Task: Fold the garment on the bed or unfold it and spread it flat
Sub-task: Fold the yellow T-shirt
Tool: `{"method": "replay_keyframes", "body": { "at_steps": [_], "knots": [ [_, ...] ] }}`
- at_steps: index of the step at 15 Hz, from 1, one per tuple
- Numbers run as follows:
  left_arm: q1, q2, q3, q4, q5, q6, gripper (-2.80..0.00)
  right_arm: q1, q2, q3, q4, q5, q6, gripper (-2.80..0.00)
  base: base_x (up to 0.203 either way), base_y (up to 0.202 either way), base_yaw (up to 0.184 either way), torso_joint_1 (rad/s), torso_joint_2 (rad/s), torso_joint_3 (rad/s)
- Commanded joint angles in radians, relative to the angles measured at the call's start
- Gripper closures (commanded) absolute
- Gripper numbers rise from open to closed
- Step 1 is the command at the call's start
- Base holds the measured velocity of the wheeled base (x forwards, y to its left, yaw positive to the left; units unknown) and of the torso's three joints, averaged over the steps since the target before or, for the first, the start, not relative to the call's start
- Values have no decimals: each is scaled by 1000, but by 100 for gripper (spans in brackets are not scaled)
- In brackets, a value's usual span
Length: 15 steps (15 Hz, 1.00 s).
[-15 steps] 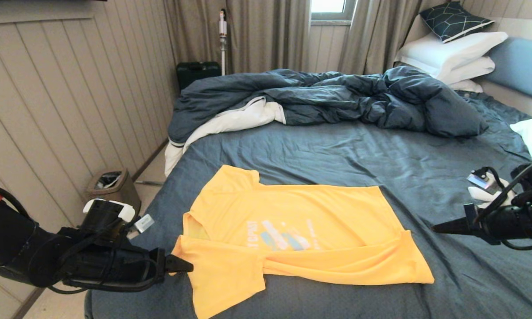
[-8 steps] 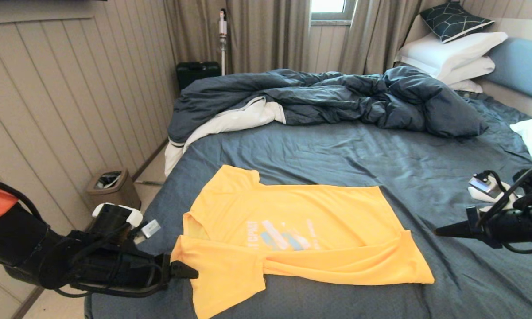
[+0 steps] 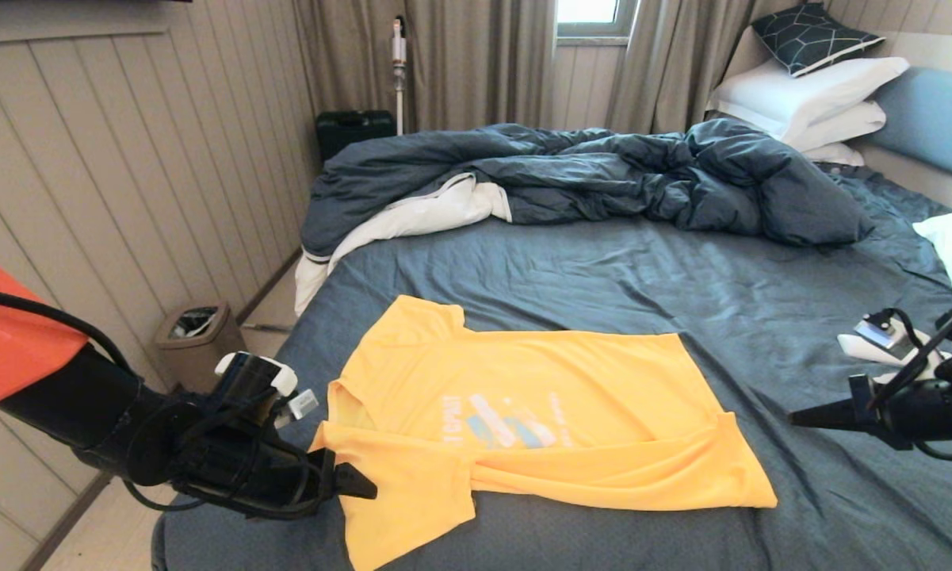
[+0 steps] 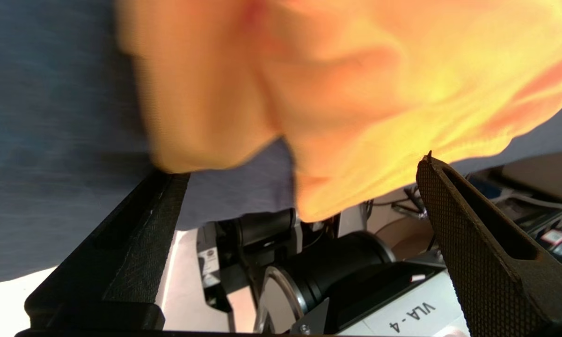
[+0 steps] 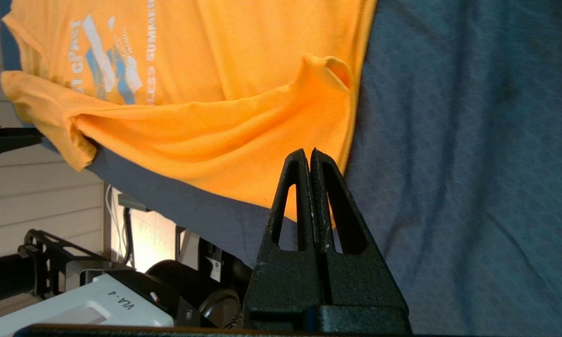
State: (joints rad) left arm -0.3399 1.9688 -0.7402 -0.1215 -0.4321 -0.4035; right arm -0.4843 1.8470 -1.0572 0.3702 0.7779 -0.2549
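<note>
Since the earlier frame, item one: my left gripper (image 3: 365,485) had travelled rightward and inward along the near left corner of the bed (image 3: 571,270), so that its tip stood at the near sleeve of the garment (image 3: 523,396); a moment before it stood just over the cloth's edge. My right gripper (image 3: 797,417) had drifted slightly to the right.

Item two: left fingers (image 4: 135,243) spread wide, nothing between them; in the left wrist view the yellow sleeve (image 4: 337,93) lay just past the tips, over the slate-blue sheet.

Item three: right fingers (image 5: 309,196) pressed together, holding nothing, hovering above the sheet near the garment's hem corner, apart from it.

Item four: garment, bright yellow short-sleeved T-shirt, lay on the near part of the bed, neck toward my left, hem toward my right, chest lettering and light-blue graphic (image 3: 499,420) facing up. Its near long edge was folded over in a band; the near sleeve hung toward the bed's front edge.

Item five: rumpled dark-blue duvet (image 3: 602,174) heaped across the far half of the bed; white pillows (image 3: 808,95) stacked by the headboard at far right.
</note>
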Motion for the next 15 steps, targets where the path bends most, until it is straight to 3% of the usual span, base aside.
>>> {"method": "replay_keyframes", "body": {
  "at_steps": [1,5,15],
  "knots": [
    [-34,18,-7,-2,-1,-5,-280,0,-2,0,3,6,-1,0,0,0,0,0,0,0],
    [-63,38,-24,5,118,-3,-280,-5,-8,0,3,14,-1,0,0,0,0,0,0,0],
    [-149,77,-114,68,195,-19,-280,-20,-12,-4,3,15,-1,0,0,0,0,0,0,0]
  ]
}}
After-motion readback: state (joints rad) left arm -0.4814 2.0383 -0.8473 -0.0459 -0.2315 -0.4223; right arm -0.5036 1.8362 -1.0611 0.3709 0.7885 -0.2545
